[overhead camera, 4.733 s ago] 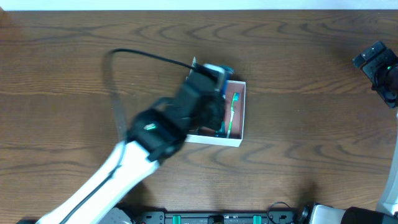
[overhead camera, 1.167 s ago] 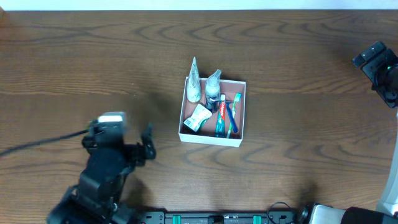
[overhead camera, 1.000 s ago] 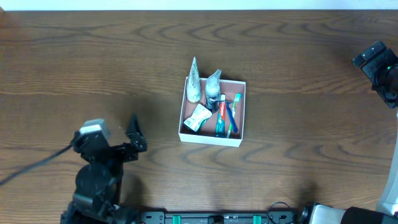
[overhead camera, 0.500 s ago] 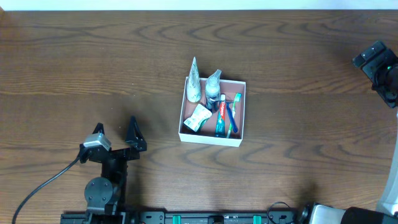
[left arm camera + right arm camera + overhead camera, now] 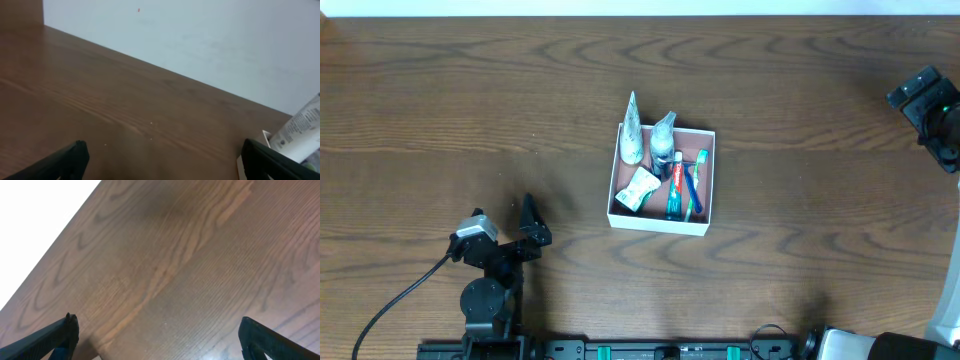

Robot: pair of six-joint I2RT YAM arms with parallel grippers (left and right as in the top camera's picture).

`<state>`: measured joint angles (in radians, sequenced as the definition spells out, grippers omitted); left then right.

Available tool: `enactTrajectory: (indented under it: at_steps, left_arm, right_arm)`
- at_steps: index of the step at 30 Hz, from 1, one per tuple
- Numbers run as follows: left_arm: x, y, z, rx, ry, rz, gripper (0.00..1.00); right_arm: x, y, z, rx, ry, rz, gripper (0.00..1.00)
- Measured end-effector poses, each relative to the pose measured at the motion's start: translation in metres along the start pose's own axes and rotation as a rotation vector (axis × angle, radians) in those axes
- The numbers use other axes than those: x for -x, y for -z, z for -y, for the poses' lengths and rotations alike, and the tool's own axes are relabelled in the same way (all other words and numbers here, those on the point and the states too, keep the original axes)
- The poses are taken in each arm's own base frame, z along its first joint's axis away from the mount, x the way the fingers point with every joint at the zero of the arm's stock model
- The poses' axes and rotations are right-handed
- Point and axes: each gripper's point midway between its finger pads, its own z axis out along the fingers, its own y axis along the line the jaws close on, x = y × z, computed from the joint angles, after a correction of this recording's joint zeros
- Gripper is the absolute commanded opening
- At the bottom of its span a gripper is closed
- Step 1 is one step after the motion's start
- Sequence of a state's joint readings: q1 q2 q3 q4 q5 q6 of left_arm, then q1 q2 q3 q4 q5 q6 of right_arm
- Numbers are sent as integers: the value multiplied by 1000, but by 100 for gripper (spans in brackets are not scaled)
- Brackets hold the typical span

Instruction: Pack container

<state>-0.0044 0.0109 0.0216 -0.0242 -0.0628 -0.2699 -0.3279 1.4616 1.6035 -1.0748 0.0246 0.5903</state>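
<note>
Wood counter (image 5: 800,90) fills the overhead view. My left arm (image 5: 485,300) sits at the near edge, left of centre, with its cable (image 5: 400,300) running off near-left. Left fingers (image 5: 501,212) are spread wide and hold nothing, tips pointing far, well apart from the container. Left wrist view: both tips low in frame, wide gap, bare wood between, pale wall (image 5: 200,40) behind.

Right arm (image 5: 930,105) is at the far-right edge. Right fingers (image 5: 157,330) are also wide and empty in the right wrist view, with only wood grain between the tips.

Container (image 5: 658,224) sits about mid-counter, flat on the wood, with white walls and a reddish floor.

Inside:
- Two white tubes (image 5: 632,130) lean at the far-left corner, tops over the far rim. One shows at the right edge of the left wrist view.
- Red-and-white toothpaste tube (image 5: 676,182) and a toothbrush and a blue razor lie near-to-far on the right side, side by side.
- Small white sachet (image 5: 640,188) lies near-left.
</note>
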Motion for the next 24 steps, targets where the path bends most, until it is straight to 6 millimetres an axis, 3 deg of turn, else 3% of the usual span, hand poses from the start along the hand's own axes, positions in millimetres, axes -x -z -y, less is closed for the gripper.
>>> enactTrajectory:
  at_steps: [24]
  left_arm:
    - [0,0,1,-4,-9,-2,98]
  right_arm:
    - [0,0,0,1,0,0,99]
